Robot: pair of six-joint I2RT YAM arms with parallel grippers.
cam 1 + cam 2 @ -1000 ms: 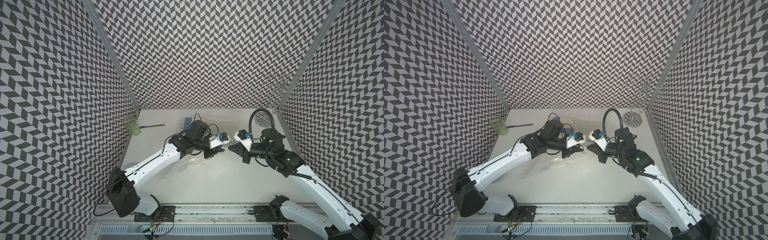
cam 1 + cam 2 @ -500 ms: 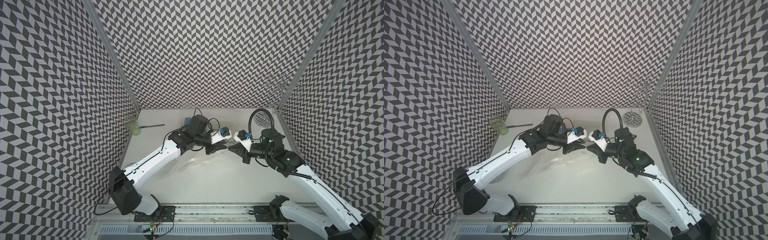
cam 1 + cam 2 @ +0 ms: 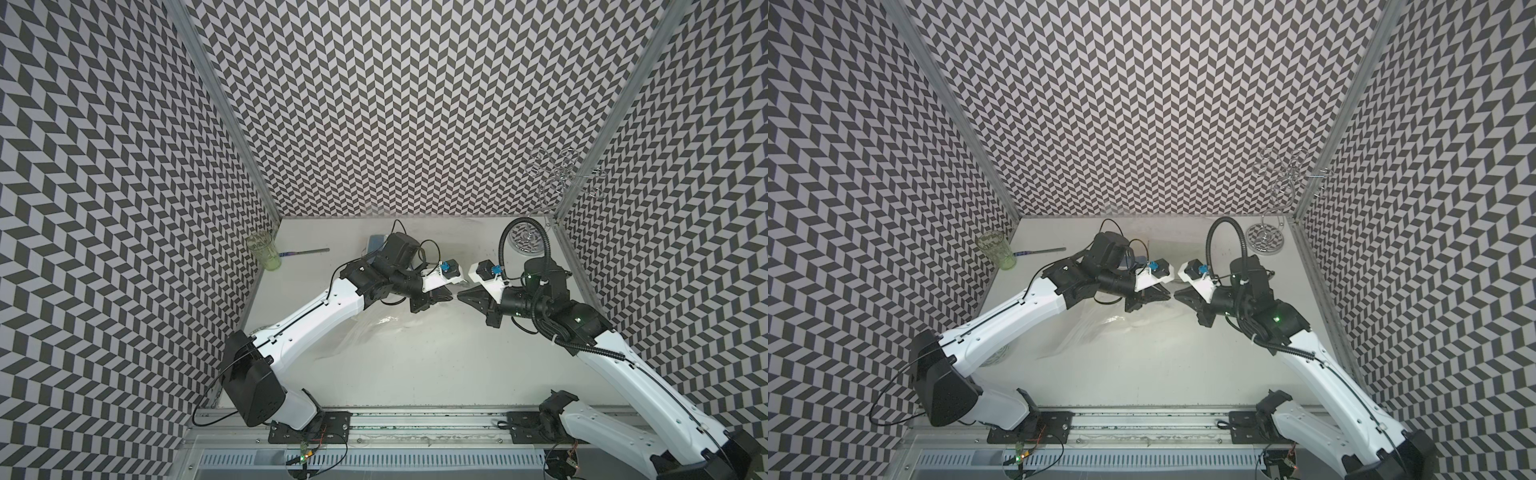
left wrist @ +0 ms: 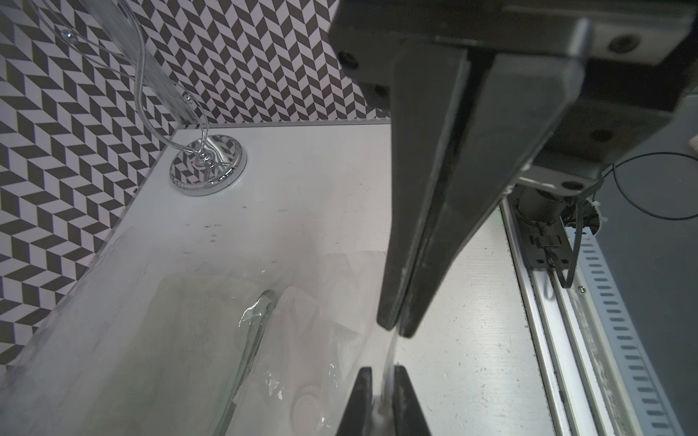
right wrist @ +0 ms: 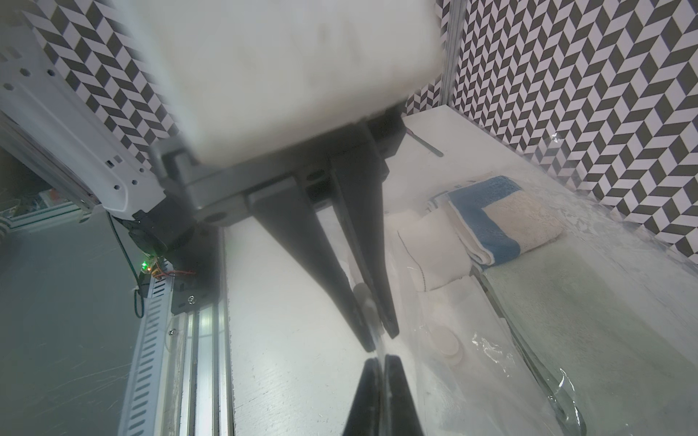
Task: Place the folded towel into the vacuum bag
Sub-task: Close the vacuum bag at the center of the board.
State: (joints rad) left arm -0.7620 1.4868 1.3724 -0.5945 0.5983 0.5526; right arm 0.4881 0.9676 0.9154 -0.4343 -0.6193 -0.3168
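Note:
The vacuum bag (image 3: 374,332) lies as glossy clear film across the middle of the table, its round white valve (image 4: 308,405) (image 5: 447,341) showing near the gripped edge. My left gripper (image 3: 451,296) (image 4: 382,396) and right gripper (image 3: 460,296) (image 5: 380,372) meet tip to tip above the table. Each is shut on the raised edge of the bag. The folded towel (image 5: 502,219), blue and cream, lies near the back wall behind my left arm. In a top view only a blue corner of the towel (image 3: 376,241) shows. Whether film covers it I cannot tell.
A green glass (image 3: 264,253) and a thin rod (image 3: 305,252) sit at the back left. A chrome wire stand (image 3: 528,239) (image 4: 209,166) stands in the back right corner. A white folded cloth (image 5: 430,256) lies next to the towel. The arms' rail (image 3: 415,419) runs along the front.
My left gripper has barely moved, and its tips still meet the right gripper's. The right arm has stayed in place.

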